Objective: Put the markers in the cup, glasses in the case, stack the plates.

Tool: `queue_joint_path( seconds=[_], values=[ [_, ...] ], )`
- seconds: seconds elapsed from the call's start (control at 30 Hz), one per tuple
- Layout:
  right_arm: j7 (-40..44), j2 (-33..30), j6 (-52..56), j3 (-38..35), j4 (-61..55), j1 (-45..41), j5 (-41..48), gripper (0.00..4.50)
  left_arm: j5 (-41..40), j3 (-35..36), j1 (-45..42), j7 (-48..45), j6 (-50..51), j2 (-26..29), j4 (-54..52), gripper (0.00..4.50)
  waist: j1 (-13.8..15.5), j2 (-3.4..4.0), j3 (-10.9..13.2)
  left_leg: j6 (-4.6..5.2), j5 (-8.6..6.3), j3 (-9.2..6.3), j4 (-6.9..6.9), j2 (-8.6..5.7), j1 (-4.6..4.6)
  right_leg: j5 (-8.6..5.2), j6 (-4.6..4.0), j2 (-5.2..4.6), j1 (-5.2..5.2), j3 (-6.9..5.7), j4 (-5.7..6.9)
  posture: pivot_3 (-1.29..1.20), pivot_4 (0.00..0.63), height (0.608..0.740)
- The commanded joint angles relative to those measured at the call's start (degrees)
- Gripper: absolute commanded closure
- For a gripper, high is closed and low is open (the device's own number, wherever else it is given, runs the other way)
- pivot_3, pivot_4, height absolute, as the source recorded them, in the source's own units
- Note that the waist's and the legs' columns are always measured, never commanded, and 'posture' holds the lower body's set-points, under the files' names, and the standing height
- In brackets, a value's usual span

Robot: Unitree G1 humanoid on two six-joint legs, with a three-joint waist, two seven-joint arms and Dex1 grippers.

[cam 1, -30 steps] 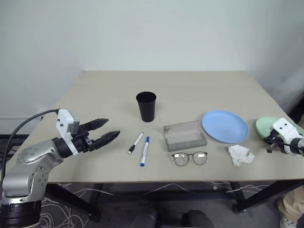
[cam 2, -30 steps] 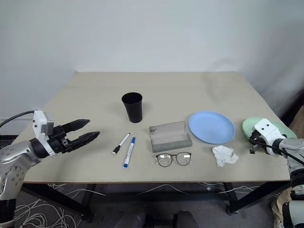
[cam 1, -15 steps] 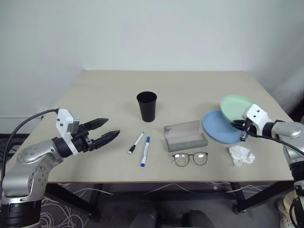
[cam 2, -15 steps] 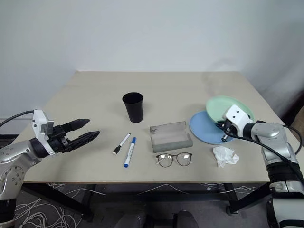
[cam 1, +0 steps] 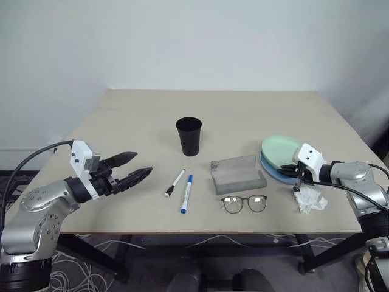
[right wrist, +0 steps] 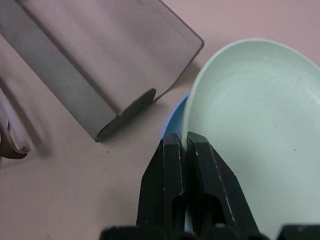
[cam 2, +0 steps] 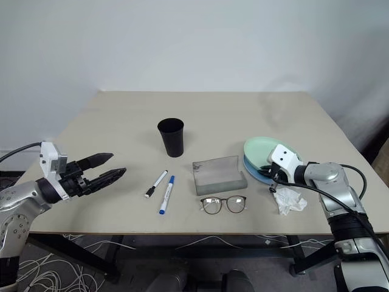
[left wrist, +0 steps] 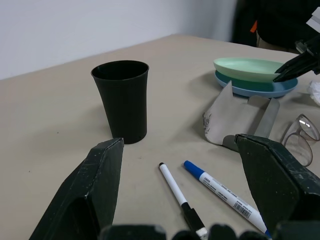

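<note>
My right gripper [cam 1: 298, 172] is shut on the near rim of the mint green plate [cam 1: 281, 148], which it holds right over the light blue plate [left wrist: 250, 90]. Whether the two plates touch I cannot tell. The grey case [cam 1: 237, 173] stands open just left of them, and the glasses [cam 1: 243, 203] lie in front of it. Two markers, one black-capped [cam 1: 174, 182] and one blue-capped [cam 1: 186, 193], lie side by side in front of the black cup [cam 1: 189, 135]. Over the table's left part my left gripper [cam 1: 144, 164] hovers open and empty, pointing at the markers.
A crumpled white tissue [cam 1: 309, 199] lies near the front edge, just below my right gripper. The table's [cam 1: 121, 121] back half is bare wood. Cables run across the floor under the front edge.
My right gripper has carried the green plate leftward from the table's right edge and lowered it over the blue plate. The left arm has not moved.
</note>
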Motion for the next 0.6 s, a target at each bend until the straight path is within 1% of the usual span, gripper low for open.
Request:
queue_joint_path(
  seconds=[0.03,0.6],
  values=[
    [-0.46,-0.2,-0.59,-0.88,-0.53,-1.13,0.23,4.44,-0.99,2.25,-0.26,0.23,-0.25,0.58,-2.15,0.73,0.0,0.0,0.0,0.0,0.0,0.0,0.0,0.0,0.0,0.0,0.0,0.0,0.0,0.0,0.0,0.0,0.0,0.731],
    [-2.11,-0.77,-3.84,0.99,1.3,-0.13,-3.57,4.44,-1.05,1.77,-1.01,0.04,-0.13,0.74,-1.72,0.73,-0.01,0.0,0.0,0.0,0.0,0.0,0.0,0.0,0.0,-0.01,0.02,0.0,0.0,0.0,0.0,0.0,0.0,0.731]
  ],
)
